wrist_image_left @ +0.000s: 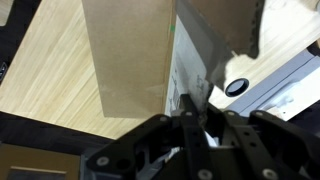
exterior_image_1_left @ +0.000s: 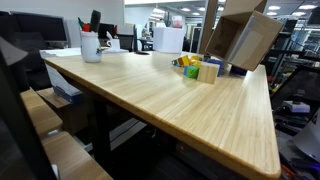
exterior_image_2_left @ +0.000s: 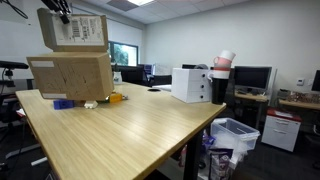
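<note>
A large brown cardboard box [exterior_image_1_left: 243, 38] hangs tilted over the far end of the light wooden table [exterior_image_1_left: 150, 100]. It also shows in an exterior view [exterior_image_2_left: 72, 72] with its top flap [exterior_image_2_left: 75, 30] raised. My gripper [exterior_image_2_left: 62, 9] comes down from above and grips that flap. In the wrist view the gripper [wrist_image_left: 192, 112] is shut on the flap's edge, with the box [wrist_image_left: 125, 60] below it. Small coloured blocks [exterior_image_1_left: 195, 68] lie on the table beside the box; they also show in an exterior view [exterior_image_2_left: 100, 100].
A white mug with pens [exterior_image_1_left: 91, 45] stands at the table's far corner. A white box-shaped unit [exterior_image_2_left: 190, 85] sits at another table edge, with a bin [exterior_image_2_left: 235, 135] on the floor beside it. Desks, monitors and chairs surround the table.
</note>
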You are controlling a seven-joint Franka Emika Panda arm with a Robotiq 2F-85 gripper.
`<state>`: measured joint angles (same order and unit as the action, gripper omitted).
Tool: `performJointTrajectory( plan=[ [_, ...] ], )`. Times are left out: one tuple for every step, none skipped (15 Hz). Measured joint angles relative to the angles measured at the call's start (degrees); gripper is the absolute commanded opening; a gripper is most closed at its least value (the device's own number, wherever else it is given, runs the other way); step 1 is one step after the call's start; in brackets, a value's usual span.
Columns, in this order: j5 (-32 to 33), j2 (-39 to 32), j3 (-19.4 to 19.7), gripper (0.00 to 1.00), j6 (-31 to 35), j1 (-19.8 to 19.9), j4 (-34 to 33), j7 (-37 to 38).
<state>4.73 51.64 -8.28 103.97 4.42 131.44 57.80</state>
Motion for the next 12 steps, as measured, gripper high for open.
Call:
performJointTrajectory(
  plan=[
    [-0.07,0.86,0.06,0.02,-0.12,0.29,0.31,0.0],
    [-0.13,1.61,0.09,0.02,-0.28,0.64,0.56,0.0],
    [-0.16,2.46,0.17,0.02,-0.41,0.99,0.87,0.0],
    [-0.17,3.05,0.23,0.02,-0.49,1.27,1.12,0.0],
    [-0.19,3.68,0.3,0.02,-0.55,1.58,1.38,0.0],
    [-0.2,4.19,0.4,0.02,-0.59,1.8,1.64,0.0],
    [-0.29,4.73,0.52,0.02,-0.63,2.12,1.9,0.0],
    [-0.41,5.16,0.65,0.02,-0.65,2.39,2.14,0.0],
    [-0.6,5.69,0.83,0.02,-0.66,2.74,2.47,0.0],
    [-0.74,6.05,0.95,0.02,-0.66,3.03,2.69,0.0],
    [-0.9,6.47,1.14,0.02,-0.67,3.29,2.94,0.0],
    [-1.11,6.87,1.32,0.02,-0.67,3.56,3.17,0.0]
  ],
)
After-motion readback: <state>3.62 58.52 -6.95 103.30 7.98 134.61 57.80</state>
